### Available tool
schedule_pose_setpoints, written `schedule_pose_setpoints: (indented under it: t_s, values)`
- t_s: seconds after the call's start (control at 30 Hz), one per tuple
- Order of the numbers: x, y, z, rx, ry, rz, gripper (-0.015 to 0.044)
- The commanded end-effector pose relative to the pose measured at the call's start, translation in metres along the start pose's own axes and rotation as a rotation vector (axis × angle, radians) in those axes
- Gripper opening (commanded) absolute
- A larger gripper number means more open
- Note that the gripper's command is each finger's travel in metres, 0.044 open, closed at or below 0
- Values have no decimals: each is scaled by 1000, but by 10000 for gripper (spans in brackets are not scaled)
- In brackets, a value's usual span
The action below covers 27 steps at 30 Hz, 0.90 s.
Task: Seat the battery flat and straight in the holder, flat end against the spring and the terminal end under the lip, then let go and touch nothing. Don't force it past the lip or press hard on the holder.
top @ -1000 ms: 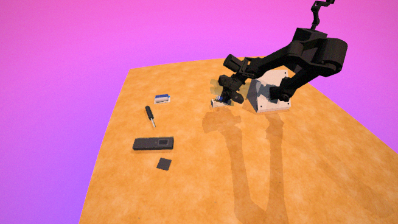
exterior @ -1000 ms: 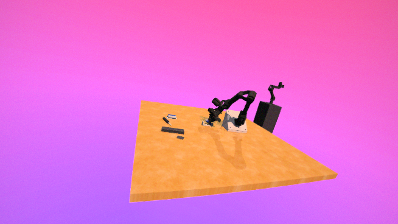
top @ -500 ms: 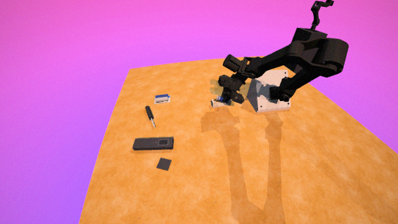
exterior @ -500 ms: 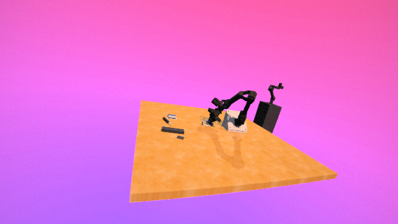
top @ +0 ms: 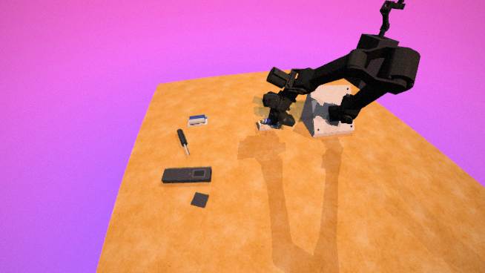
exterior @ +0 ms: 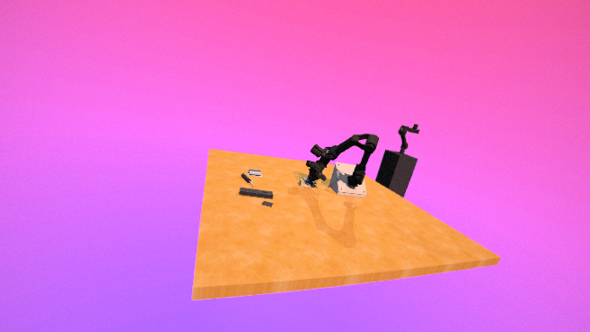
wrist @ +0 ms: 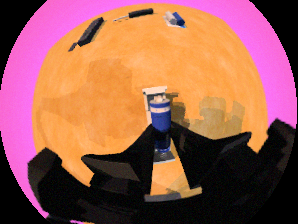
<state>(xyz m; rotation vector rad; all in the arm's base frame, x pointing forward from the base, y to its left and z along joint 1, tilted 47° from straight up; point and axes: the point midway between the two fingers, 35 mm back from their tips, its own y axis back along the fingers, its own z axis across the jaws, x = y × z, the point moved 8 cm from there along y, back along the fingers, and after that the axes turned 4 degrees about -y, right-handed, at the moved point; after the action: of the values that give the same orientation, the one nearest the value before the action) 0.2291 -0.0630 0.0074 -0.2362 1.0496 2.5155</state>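
Note:
The battery point(top: 266, 121) point(wrist: 161, 119) is blue with a white band and a pale terminal end. My gripper point(top: 274, 119) point(wrist: 161, 125) is shut on it, one finger on each side. The small white holder point(top: 262, 127) point(exterior: 302, 183) point(wrist: 154, 90) stands on the table beneath it. In the wrist view the battery lies over the holder's length, its terminal end near the holder's far end wall and a little to the right of the holder's left wall. The battery's flat end is dark and partly between the fingers. The spring is not clear, and I cannot tell whether the battery is fully down or tilted.
Away from the arm are a second white-and-blue piece point(top: 197, 119) point(exterior: 254, 172) point(wrist: 175, 19), a screwdriver point(top: 182, 138) point(wrist: 140, 13), a long dark box point(top: 187, 175) point(exterior: 256, 193) point(wrist: 91, 32) and a small dark square point(top: 200, 199) point(exterior: 267, 204). The arm's pale base block point(top: 334, 128) stands to the right of the holder.

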Motion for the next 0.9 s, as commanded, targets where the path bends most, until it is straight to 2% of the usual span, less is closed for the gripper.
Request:
schedule_pose_setpoints:
  t_s: [0.0,0.87]
  values:
    - [1,-3,-3,13,-8,33,73]
    - [-15,-11,-1,27,-2,189,73]
